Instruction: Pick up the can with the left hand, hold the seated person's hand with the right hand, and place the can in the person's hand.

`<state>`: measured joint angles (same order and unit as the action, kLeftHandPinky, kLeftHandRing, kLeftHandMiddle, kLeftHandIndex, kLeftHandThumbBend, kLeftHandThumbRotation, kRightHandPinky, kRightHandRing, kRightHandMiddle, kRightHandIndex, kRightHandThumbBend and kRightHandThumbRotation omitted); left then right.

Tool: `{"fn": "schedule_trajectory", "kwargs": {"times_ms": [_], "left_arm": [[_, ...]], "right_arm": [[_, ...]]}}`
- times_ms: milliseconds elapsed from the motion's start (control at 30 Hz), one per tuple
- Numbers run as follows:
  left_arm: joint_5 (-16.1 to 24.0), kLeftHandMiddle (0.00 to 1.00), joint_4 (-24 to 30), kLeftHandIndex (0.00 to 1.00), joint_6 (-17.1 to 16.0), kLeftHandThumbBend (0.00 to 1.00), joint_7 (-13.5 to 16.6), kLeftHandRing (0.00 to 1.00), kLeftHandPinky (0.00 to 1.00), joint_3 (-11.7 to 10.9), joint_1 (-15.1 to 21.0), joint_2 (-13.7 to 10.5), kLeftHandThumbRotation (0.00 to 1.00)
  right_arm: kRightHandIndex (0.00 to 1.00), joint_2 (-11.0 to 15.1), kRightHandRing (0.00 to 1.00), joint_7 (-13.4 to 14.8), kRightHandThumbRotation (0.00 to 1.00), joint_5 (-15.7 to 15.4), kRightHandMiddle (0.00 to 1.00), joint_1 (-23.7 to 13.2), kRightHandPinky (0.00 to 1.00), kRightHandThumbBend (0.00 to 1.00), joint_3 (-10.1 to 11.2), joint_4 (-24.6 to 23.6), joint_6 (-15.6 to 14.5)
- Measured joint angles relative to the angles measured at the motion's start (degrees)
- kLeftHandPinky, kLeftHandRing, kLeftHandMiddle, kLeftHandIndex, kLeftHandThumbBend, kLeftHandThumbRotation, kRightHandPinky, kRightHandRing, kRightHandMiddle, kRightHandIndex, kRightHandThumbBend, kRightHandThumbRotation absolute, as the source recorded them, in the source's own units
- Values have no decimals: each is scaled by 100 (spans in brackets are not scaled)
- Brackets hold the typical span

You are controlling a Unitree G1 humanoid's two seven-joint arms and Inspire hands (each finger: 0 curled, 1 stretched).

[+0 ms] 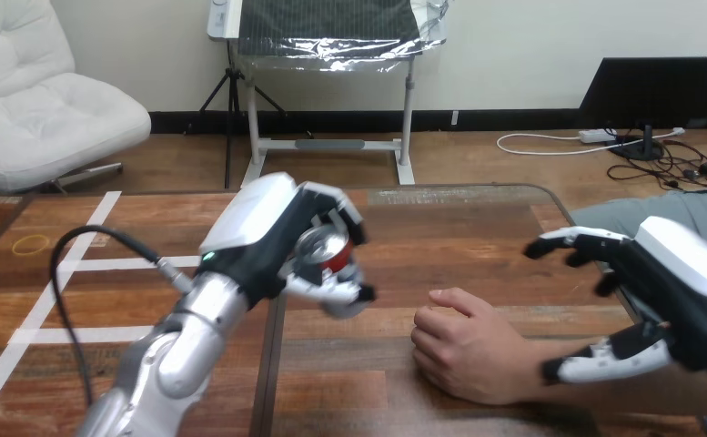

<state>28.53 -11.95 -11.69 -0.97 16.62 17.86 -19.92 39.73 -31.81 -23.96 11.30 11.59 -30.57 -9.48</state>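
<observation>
Can (323, 246) apparently gripped by left hand (263, 218).

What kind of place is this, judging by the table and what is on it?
Probably a robot test bench: a wooden table marked with white tape lines, where the left hand holds a can near a person's hand.

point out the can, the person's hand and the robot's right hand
can (318, 244): head view, on its silver top end
person's hand (466, 353): head view, on the back of the hand
right hand (666, 289): head view, on its black palm
</observation>
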Motion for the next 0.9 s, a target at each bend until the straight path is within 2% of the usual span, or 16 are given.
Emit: {"fn": "schedule_trajectory", "kwargs": {"times_ms": [167,433,733,900], "left_arm": [[-55,46,127,47,35,63,-7,38,32,-1,101,119,0],[-89,45,194,47,36,63,-22,37,31,-1,212,222,0],[-96,45,201,47,39,63,-78,37,31,-1,221,247,0],[-94,45,201,47,41,63,-100,37,31,-1,221,244,0]], "right_arm": [[83,324,84,-134,0,-71,88,-261,70,91,0,269,-35],[84,621,86,-213,0,-226,88,-502,73,91,-38,640,9],[86,924,88,-391,0,-587,90,-691,77,90,-290,1080,13],[86,1041,89,-494,0,-797,91,-817,79,90,-509,1341,21]]}}
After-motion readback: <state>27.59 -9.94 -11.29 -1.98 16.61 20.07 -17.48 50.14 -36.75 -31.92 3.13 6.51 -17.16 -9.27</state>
